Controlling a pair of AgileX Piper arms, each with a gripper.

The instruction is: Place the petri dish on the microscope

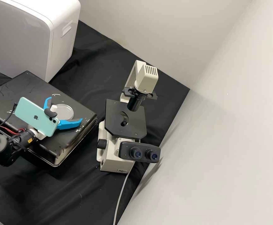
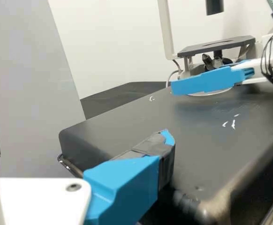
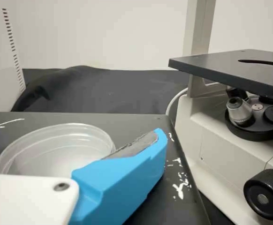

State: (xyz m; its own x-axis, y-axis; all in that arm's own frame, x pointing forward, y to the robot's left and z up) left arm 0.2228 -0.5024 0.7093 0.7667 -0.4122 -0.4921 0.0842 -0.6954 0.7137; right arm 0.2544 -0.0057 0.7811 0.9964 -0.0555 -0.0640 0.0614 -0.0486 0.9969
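While the left gripper [image 2: 78, 133] waits released at the far left, fingers spread wide at a corner of the black case [image 1: 23, 84], the right gripper [image 1: 64, 109] lies open on the case top, left of centre, its fingers either side of the petri dish [image 1: 64, 113]. Just right stands the microscope [image 1: 124, 134].

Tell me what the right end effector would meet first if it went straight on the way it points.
The petri dish, lying on the black box between the open fingers of the right end effector. Beyond it, probably the microscope, its body under the stage; depth is unclear.
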